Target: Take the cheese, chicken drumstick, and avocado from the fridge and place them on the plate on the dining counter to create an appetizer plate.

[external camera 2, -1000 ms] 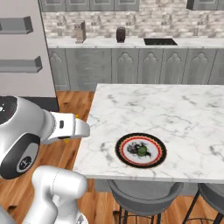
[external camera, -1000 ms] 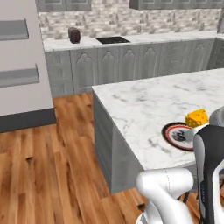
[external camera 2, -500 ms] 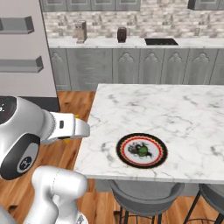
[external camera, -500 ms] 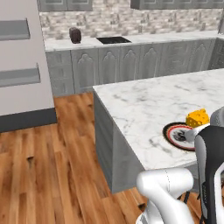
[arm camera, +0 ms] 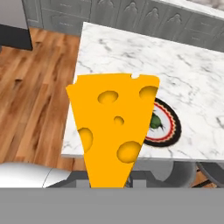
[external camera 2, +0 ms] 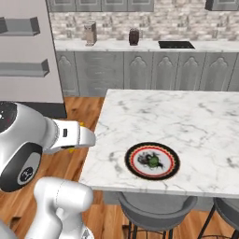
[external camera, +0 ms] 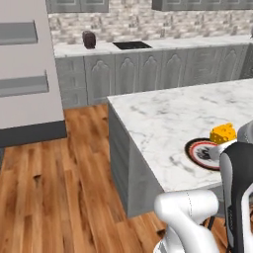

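Note:
My gripper [external camera 2: 87, 138] is shut on the cheese [arm camera: 113, 127], a yellow-orange wedge with holes that hides the fingertips in the hand view. From the left base camera the cheese [external camera: 223, 133] hangs at the far right edge of the plate [external camera: 201, 152]. The plate [external camera 2: 152, 160] has a black rim, a red ring and a dark green patch at its centre. It lies near the front edge of the dining counter [external camera 2: 186, 116]. In the hand view the plate [arm camera: 168, 127] shows partly, behind the wedge. The fridge door [external camera: 24, 74] with grey shelf bins stands open at the left.
A wall counter [external camera 2: 140, 45] with a dark jar [external camera 2: 134, 36] and a cooktop runs along the back. Wooden floor [external camera: 54, 188] lies between the fridge and the island. Stools [external camera 2: 154, 212] stand under the island's near edge.

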### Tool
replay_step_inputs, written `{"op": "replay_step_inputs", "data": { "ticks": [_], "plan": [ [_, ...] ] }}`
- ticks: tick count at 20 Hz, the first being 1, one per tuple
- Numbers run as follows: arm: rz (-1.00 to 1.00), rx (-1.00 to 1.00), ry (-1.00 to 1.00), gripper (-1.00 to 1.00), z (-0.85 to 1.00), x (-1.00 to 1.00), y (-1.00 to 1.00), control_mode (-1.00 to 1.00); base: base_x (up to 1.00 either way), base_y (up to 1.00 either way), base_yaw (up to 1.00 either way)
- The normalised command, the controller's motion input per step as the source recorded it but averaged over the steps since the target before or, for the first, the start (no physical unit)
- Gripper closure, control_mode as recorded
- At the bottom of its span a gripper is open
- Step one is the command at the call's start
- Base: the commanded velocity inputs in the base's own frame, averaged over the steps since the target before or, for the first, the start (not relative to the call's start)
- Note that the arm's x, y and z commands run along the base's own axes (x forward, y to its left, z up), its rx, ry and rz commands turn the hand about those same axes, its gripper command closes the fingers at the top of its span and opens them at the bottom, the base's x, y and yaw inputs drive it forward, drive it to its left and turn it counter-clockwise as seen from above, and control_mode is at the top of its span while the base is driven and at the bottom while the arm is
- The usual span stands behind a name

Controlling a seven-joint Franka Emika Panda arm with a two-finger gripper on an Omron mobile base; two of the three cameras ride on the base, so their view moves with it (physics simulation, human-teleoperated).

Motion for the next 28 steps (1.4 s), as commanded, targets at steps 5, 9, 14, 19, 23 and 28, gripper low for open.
{"op": "replay_step_inputs", "data": {
  "ticks": [5, 9, 14, 19, 23, 28],
  "plan": [
    [0.0, 0.0, 0.0, 1.0, 0.0, 0.0, 0.0, 1.0, -0.63, -1.0, 0.15],
    [0.0, 0.0, 0.0, 1.0, 0.0, 0.0, 0.0, 1.0, -0.65, -1.0, 0.19],
    [0.0, 0.0, 0.0, 1.0, 0.0, 0.0, 0.0, 1.0, -0.97, -0.9, 0.17],
    [0.0, 0.0, 0.0, 1.0, 0.0, 0.0, 0.0, 1.0, -1.0, -0.63, 0.13],
    [0.0, 0.0, 0.0, 1.0, 0.0, 0.0, 0.0, 1.0, -1.0, -0.56, 0.08],
    [0.0, 0.0, 0.0, 1.0, 0.0, 0.0, 0.0, 1.0, -0.38, -0.97, 0.0]
  ]
}}
